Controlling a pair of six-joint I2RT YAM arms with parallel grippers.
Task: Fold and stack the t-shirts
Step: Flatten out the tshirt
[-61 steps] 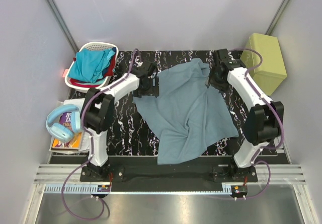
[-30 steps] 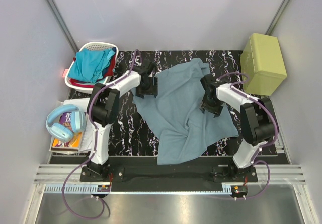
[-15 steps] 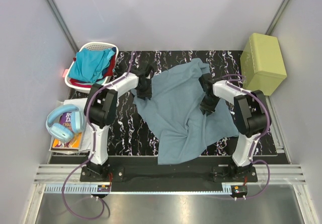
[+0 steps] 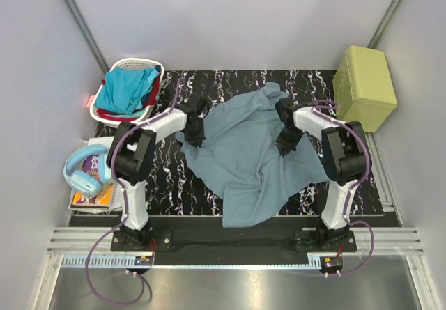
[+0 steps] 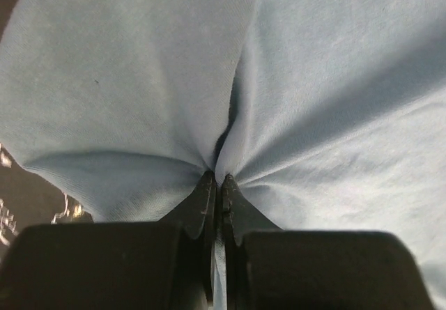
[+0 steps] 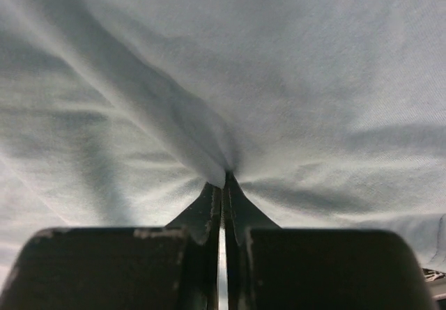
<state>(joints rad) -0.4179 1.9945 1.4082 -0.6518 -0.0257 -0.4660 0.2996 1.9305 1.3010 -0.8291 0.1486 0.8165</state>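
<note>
- Both hands have closed since a second ago: then they stood spread over the cloth, and now each is pressed together on a fold of it.
- Left hand (image 4: 196, 129) sits at the left edge of the grey-blue t-shirt (image 4: 251, 157). It has slid a little nearer and to the left, and the cloth edge there is drawn in with it.
- In the left wrist view its black fingers (image 5: 203, 197) meet tip to tip and pinch a ridge of cloth that puckers away from them.
- Right hand (image 4: 286, 140) has come in from the shirt's far right edge and now rests on the right part of the shirt, pinching it too. In the right wrist view, creases fan out from the closed tips.
- The grey-blue t-shirt lies rumpled and spread across the middle of the dark marbled surface (image 4: 174, 181). One corner points toward the far edge and another reaches the near edge between the two arm bases.
- A white basket (image 4: 132, 63) stands at the far left corner of the surface. It holds a turquoise t-shirt (image 4: 125, 90), with a red t-shirt (image 4: 155, 95) showing along the right side.
- Blue headphones (image 4: 87, 172) lie on a book (image 4: 96, 196) at the left edge of the surface.
- A pale green box (image 4: 364, 87) stands by the far right corner, apart from the shirt.
</note>
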